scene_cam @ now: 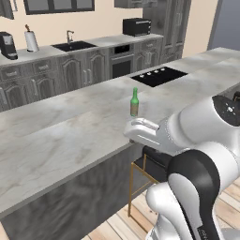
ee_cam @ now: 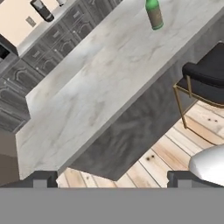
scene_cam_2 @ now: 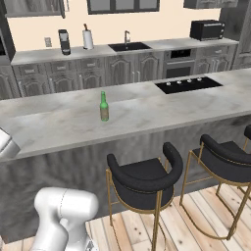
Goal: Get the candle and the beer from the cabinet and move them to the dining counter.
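One bottle: the beer (scene_cam: 134, 102) stands upright on the dining counter (scene_cam: 56, 140), alone, toward the middle of the top's depth and well in from the front edge.
Beer, shape and material: slim green glass, narrow neck, tan-brown label round the body; in the hand view (ee_cam: 153, 13) it sits at the top edge, cut off at the neck.
Dining counter, surface: pale grey marble with soft veining, long and flat; bare marble lies open on every side of the bottle.
Dining counter, edges: the front edge is straight, dropping to a dark grey wood-grain front (scene_cam_2: 63, 171); in the hand view a squared corner of the top (ee_cam: 26, 148) shows at the lower left.
Cooktop: a flat black panel (scene_cam_2: 188, 84) set flush in the marble, well apart from the bottle.
Stools: two black padded seats with curved backs on thin brass-coloured legs (scene_cam_2: 142, 184) stand just in front of the counter, on pale wood plank floor.
Gripper: its two dark finger tips (ee_cam: 113, 179) stand wide apart with nothing between them, looking across the counter's corner and the floor beside it, well apart from the bottle.
Far wall: dark arched-panel base cabinets under a pale counter with a black sink (scene_cam_2: 129, 47), a white paper-towel roll (scene_cam_2: 87, 39) and a black toaster oven (scene_cam_2: 207, 30).
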Tool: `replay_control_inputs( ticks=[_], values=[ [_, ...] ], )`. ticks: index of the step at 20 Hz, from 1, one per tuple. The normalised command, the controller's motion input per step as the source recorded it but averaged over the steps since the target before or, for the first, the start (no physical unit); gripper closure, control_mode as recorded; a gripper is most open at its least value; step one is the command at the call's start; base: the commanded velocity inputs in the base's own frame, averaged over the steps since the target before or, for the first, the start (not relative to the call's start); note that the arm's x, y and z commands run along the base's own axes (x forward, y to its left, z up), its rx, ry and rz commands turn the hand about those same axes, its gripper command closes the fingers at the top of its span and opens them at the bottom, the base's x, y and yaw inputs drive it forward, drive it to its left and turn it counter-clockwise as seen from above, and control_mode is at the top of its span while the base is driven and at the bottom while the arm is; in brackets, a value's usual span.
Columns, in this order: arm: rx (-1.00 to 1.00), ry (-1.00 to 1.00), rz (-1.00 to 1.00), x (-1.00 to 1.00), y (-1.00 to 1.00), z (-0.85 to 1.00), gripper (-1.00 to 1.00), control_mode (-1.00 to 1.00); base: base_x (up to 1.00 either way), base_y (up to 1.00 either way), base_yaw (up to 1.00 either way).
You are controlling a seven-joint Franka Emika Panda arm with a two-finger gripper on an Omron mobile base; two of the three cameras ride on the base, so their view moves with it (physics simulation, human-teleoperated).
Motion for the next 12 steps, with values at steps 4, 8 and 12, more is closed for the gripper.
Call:
replay_control_inputs(
  ticks=[4,8,12],
  values=[
    [0.0,0.0,0.0,0.0,0.0,0.0,-1.0,1.0,-0.66,0.73,0.0],
    [0.0,0.0,0.0,0.0,0.0,0.0,-1.0,1.0,-0.34,0.97,0.0],
    [0.0,0.0,0.0,0.0,0.0,0.0,-1.0,1.0,-0.05,1.0,0.0]
  ],
)
